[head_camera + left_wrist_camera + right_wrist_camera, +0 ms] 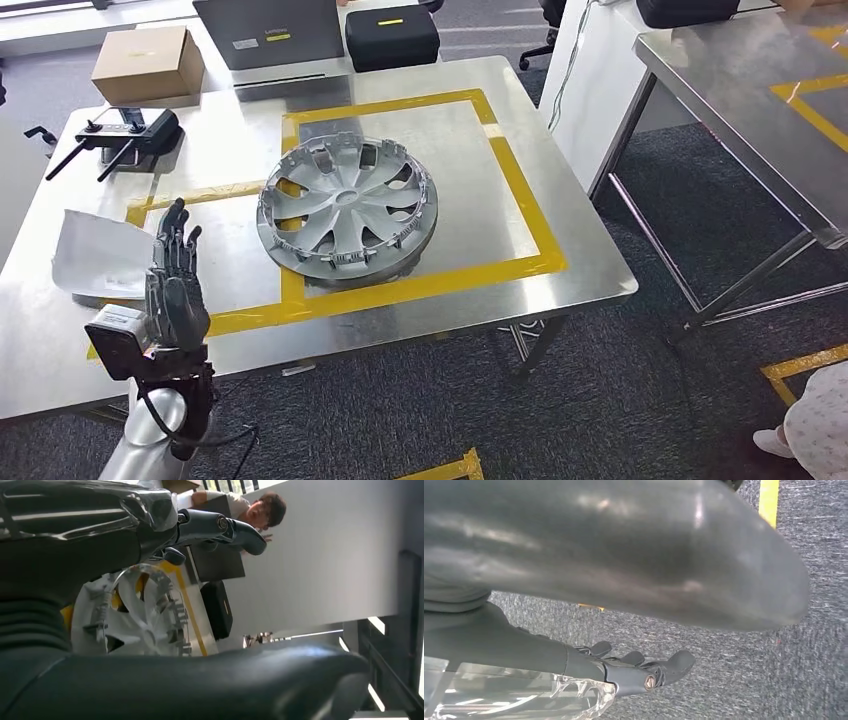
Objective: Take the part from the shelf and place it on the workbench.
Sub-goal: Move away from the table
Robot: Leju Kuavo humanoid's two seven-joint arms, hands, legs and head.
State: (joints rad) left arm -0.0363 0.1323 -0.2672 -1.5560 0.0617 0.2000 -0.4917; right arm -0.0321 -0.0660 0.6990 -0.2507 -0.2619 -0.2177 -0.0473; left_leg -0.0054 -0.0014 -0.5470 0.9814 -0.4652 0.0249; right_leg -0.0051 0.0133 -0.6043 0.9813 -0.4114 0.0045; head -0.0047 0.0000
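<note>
We see the silver plastic wheel cover with its ring of spokes and cut-outs (346, 211) lying flat on the brushed steel bench (560, 200), its round face up, straddling the inner edge of the yellow tape rectangle (520, 190) marked on the top. Being a disc, it has no long axis to speak of; its flat plane sits level with the bench surface.

Our left robot hand (175, 285) stands over the near left part of the bench, fingers straight, close together and pointing away from us, holding nothing. The wheel cover lies to that hand's right and somewhat farther forward, near it but apart, with bare steel and a strip of tape between them. The left wrist view agrees: we look past the grey thumb at the wheel cover (137, 615), with a gap between them.

Our right robot hand (644, 672) hangs over grey carpet floor (804, 555), fingers loosely extended and empty, so we judge the left hand much the nearer to the part.

Judging by how things lie, the part already rests on the bench and nothing grips it yet; the coming move would be bringing the left hand in, toward the cover's rim.

A curved white sheet (100, 255) lies just beside the left hand, a black remote controller (125, 130) farther back.
</note>
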